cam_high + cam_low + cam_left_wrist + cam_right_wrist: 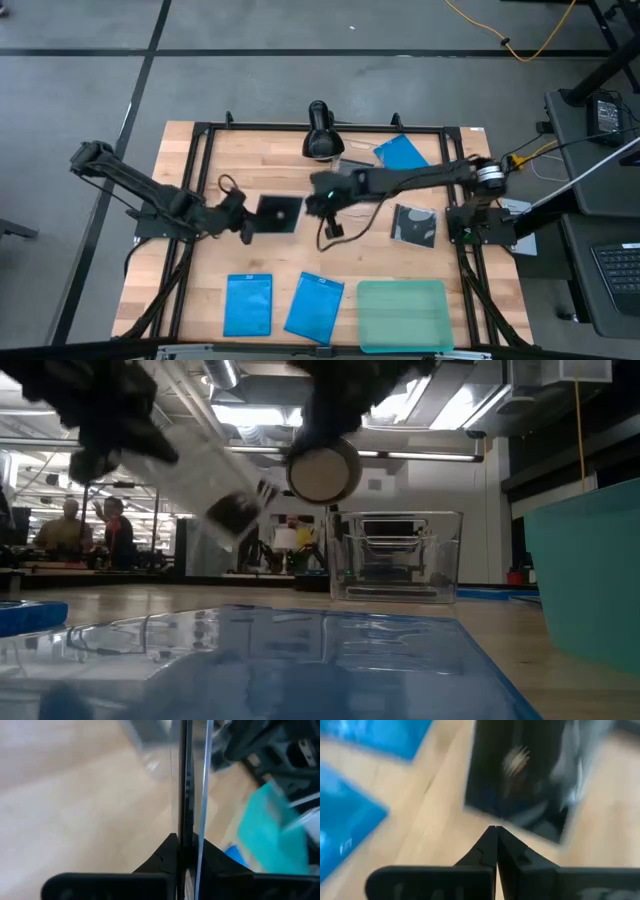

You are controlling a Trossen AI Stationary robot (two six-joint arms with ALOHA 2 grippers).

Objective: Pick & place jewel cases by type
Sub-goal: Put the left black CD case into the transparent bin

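The left gripper [248,222] pinches a black disc case [279,214] by its edge. The right gripper [322,197], fingers pressed together, is just beside it.

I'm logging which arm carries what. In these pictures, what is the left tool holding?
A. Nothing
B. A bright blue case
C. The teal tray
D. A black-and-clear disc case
D: from above, the left tool meets the edge of a black-and-clear disc case, and its wrist view shows the fingers clamped on that case's thin edge.
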